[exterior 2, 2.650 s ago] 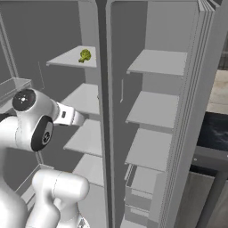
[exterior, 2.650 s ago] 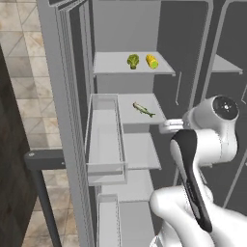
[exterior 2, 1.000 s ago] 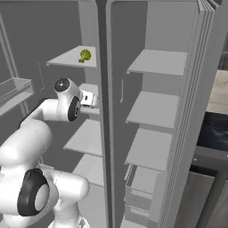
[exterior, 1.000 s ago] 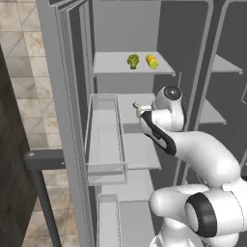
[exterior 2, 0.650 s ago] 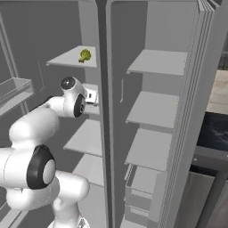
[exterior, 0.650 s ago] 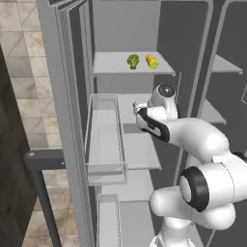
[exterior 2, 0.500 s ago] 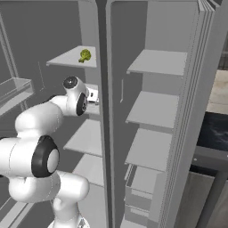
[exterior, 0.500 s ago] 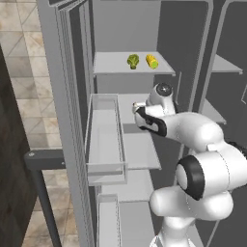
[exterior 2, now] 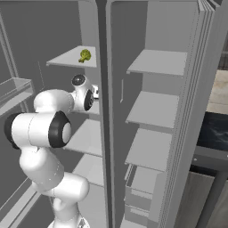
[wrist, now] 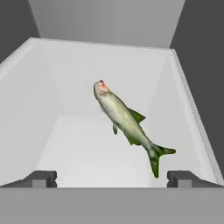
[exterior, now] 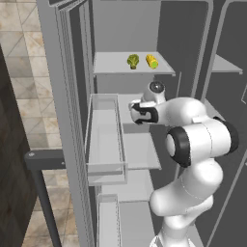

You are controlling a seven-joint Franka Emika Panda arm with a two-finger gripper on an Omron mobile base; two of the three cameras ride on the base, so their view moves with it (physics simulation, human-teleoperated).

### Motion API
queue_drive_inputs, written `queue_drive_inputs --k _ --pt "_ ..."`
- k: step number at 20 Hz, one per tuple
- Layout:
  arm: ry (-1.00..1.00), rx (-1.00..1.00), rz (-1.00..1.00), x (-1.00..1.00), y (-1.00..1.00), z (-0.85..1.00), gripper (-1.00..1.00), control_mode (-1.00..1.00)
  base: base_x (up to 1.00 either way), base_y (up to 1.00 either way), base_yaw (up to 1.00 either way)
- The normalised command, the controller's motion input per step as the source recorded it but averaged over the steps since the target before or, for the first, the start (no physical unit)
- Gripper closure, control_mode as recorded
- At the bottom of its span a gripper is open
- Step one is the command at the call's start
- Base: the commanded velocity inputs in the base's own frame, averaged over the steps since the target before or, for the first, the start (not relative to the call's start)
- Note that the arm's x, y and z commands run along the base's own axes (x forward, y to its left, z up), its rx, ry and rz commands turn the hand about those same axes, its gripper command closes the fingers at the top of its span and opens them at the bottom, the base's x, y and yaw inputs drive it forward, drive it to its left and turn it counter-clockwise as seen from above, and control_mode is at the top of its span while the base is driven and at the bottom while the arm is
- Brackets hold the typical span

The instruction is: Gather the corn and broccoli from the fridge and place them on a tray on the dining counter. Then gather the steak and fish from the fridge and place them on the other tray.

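Observation:
The fridge [exterior: 125, 24] stands open. On its upper left shelf the dark green broccoli [exterior: 132, 61] [exterior 2: 84, 55] sits beside the yellow corn [exterior: 152, 61]. One shelf lower, my gripper [wrist: 111, 179] reaches in, open, with its fingertips [wrist: 41, 178] wide apart. In the hand view the fish [wrist: 124, 118], pale with green fins and a red mouth, lies diagonally on the white shelf just beyond the tips, untouched. In the left base view my hand [exterior: 144, 112] covers the fish. The steak, the trays and the dining counter are out of view.
A clear door bin [exterior: 103, 140] hangs on the open left door beside my hand. The fridge's centre post [exterior 2: 103, 89] stands right of the arm, with bare shelves [exterior 2: 153, 109] beyond it. A dark veined slab [exterior 2: 213, 129] shows past the right door.
My arm has stretched further into the fridge, carrying the hand in over the second shelf toward the fish. The jaws have stayed open. Broccoli and corn have not moved.

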Motion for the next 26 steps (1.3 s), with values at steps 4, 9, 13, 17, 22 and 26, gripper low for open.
queue_drive_inputs --k 4,9,13,17,22,26 --pt "0.0 0.0 0.0 0.66 0.0 -0.28 -1.0 -1.0 0.0 0.0 0.0" --pt "0.0 -0.01 0.0 0.58 0.0 -0.31 -1.0 -1.0 0.0 0.0 0.0" --pt "0.0 0.0 0.0 0.55 0.0 -0.14 -1.0 -1.0 0.0 0.0 0.0" --pt "0.01 0.0 0.0 0.52 0.0 -0.1 -1.0 -1.0 0.0 0.0 0.0" --pt "0.09 0.0 0.0 0.4 -0.1 -0.14 -1.0 -1.0 0.0 0.0 0.0" --pt "0.13 0.0 0.0 0.13 -0.18 -0.2 -1.0 -1.0 0.0 0.0 0.0"
